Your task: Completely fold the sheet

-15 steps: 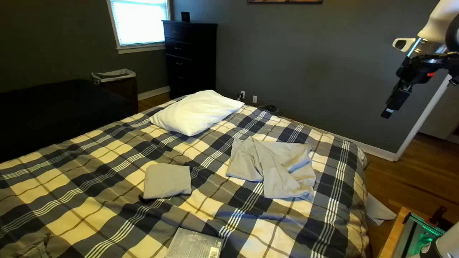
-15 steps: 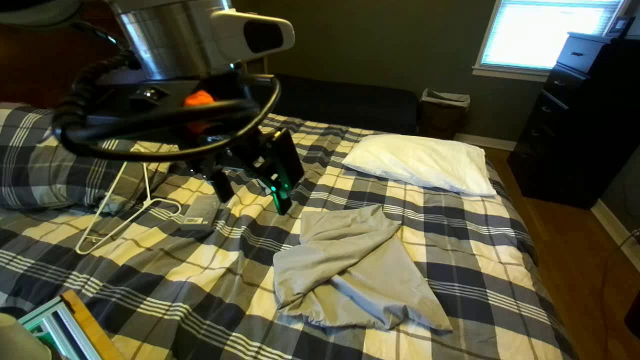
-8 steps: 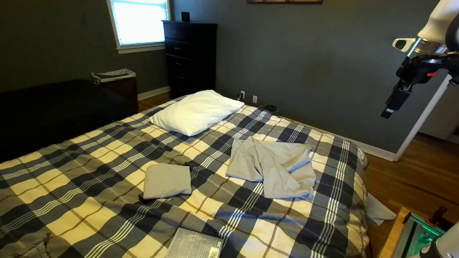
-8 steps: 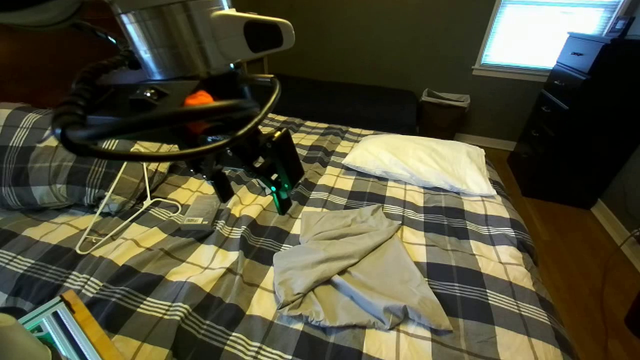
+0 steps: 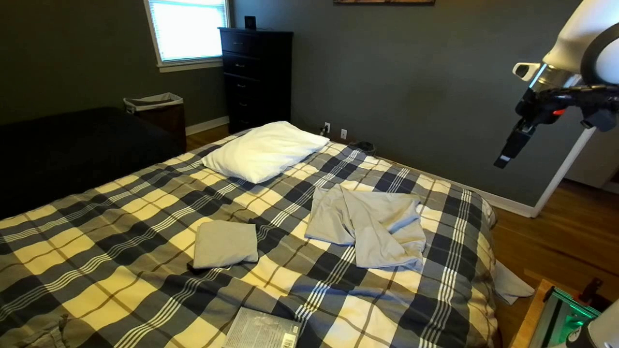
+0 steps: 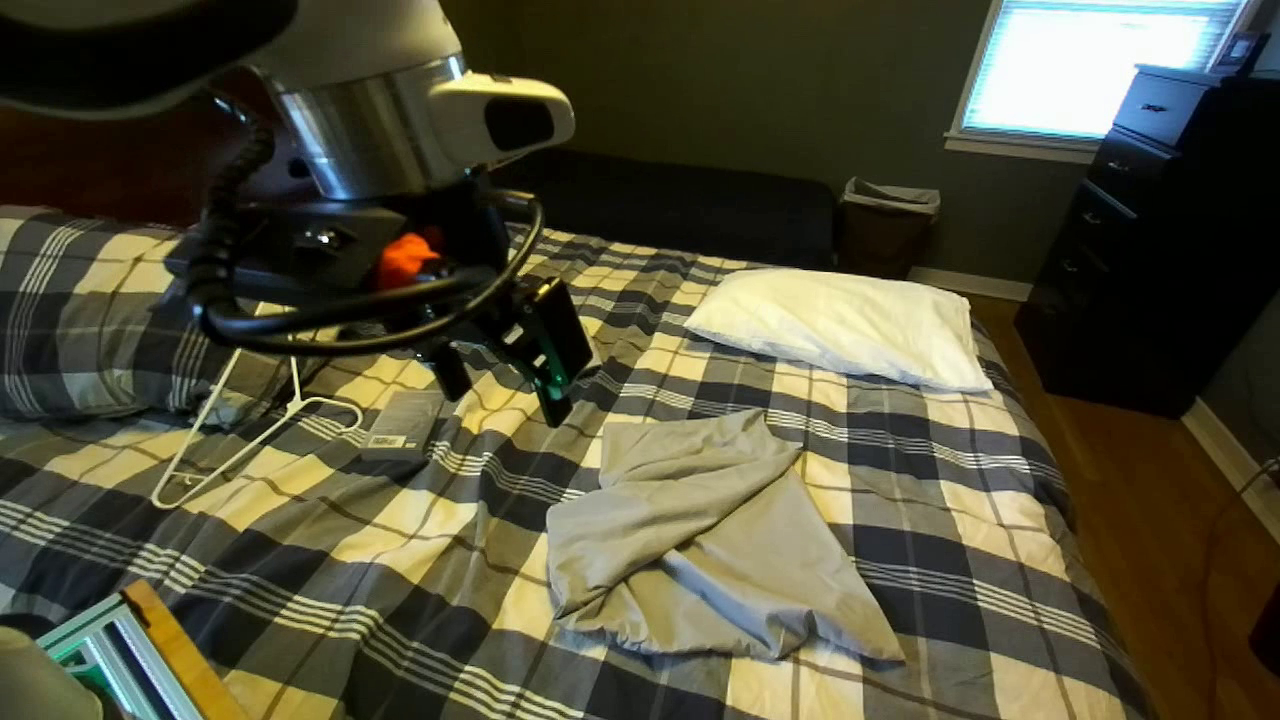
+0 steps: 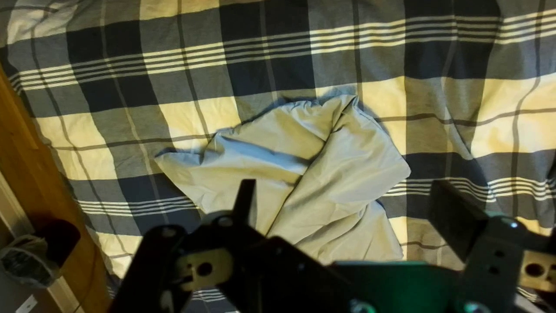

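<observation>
sheet [image 6: 715, 548] slants to lower right, exterior view

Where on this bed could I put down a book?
Bare bedcover shows between the small folded cloth and the white pillow, and between that cloth and the rumpled sheet. It's crowded where the hanger, flat box and plaid pillow cluster.

The white robot arm [image 5: 573, 48] slanted down to a silver metal wrist collar [image 6: 375, 130], beneath which the black two-fingered gripper [image 7: 342, 187] hung in mid-air, angled downward, its dark fingers [image 7: 246, 199] spread well apart.
</observation>
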You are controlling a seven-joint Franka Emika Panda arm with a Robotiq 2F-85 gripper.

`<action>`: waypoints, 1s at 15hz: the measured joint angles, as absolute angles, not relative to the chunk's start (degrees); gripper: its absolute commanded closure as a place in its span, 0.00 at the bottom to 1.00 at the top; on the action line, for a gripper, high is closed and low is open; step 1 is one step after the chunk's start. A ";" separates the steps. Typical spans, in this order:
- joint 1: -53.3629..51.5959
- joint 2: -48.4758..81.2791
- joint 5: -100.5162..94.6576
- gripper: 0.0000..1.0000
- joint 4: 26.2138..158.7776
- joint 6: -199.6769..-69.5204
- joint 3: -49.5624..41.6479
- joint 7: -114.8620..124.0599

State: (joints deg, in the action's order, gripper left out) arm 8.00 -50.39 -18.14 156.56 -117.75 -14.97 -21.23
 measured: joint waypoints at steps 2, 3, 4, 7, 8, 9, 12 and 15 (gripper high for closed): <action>6.86 -47.98 -17.19 0.00 159.05 -122.40 -12.55 -16.13; 6.30 -45.93 -16.62 0.00 159.26 -124.31 -10.91 -13.43; 5.91 -43.78 -16.27 0.00 159.26 -125.94 -9.29 -11.01; 5.67 -35.82 -16.50 0.00 159.27 -130.62 -3.60 -3.00; 5.91 -32.86 -16.96 0.00 159.24 -131.89 -1.80 -0.28; 5.92 -29.52 -17.07 0.00 159.08 -132.49 -0.43 1.23; 5.95 -26.93 -17.07 0.00 157.99 -132.87 -0.06 1.49; 5.96 -28.30 -17.07 0.00 157.87 -132.82 -0.14 1.45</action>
State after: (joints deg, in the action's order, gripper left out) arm 5.96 -28.30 -17.07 157.87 -132.82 -0.14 1.45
